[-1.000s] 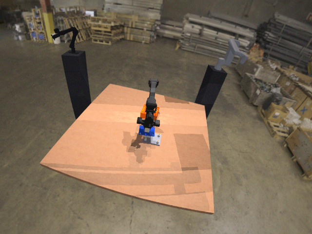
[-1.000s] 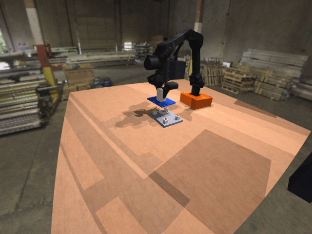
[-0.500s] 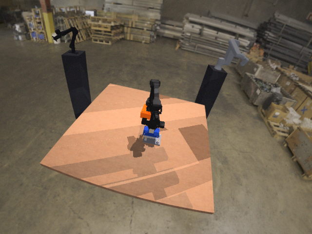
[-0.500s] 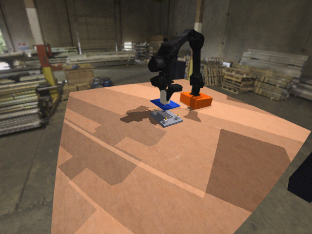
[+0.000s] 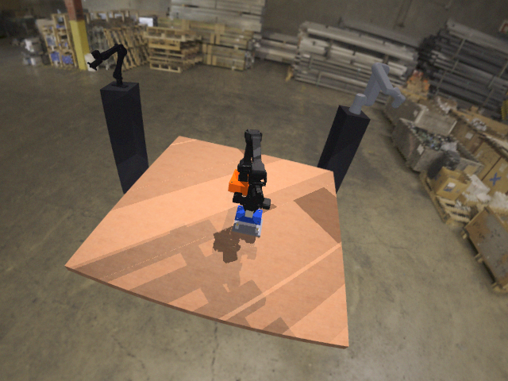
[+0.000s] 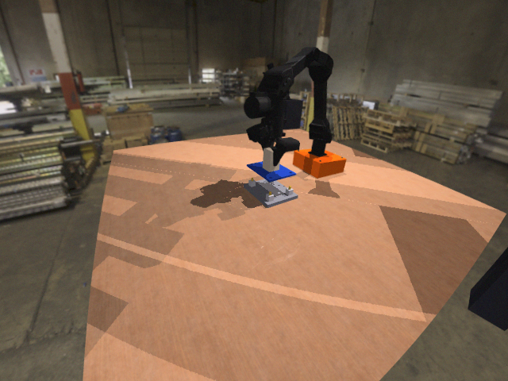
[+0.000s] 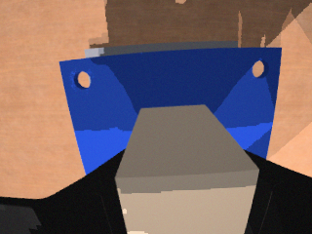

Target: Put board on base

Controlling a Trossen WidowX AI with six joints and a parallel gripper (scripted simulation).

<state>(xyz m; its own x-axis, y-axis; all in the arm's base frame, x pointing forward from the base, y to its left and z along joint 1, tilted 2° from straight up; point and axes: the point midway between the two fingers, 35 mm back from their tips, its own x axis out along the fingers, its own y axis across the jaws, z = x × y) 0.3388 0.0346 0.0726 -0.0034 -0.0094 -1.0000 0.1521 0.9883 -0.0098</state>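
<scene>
Warehouse floor surrounded the worktop [image 5: 286,262] [image 6: 262,254]. We saw the gripper [image 5: 249,211] [image 6: 274,157] [image 7: 175,148] part-way closed, clamped on the square handle [image 5: 248,213] [image 6: 270,160] [image 7: 187,141]. From it hung the blue board [image 5: 257,217] [image 6: 262,170] [image 7: 171,78], handle side up, above the grey base [image 5: 246,229] [image 6: 282,201] and apart from it. In the exterior view we counted three gold-tipped posts; the fourth was hidden. Through the two corner holes visible at the wrist we noted worktop colour.

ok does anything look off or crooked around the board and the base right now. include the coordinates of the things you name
Nothing looks damaged. The blue board [image 5: 257,219] [image 6: 255,167] [image 7: 171,78], held by its handle [image 6: 269,159] [image 7: 187,146], is not yet seated: it hangs above the grey base [image 6: 282,200], set back from it toward the orange block [image 5: 237,184] [image 6: 328,166].
</scene>
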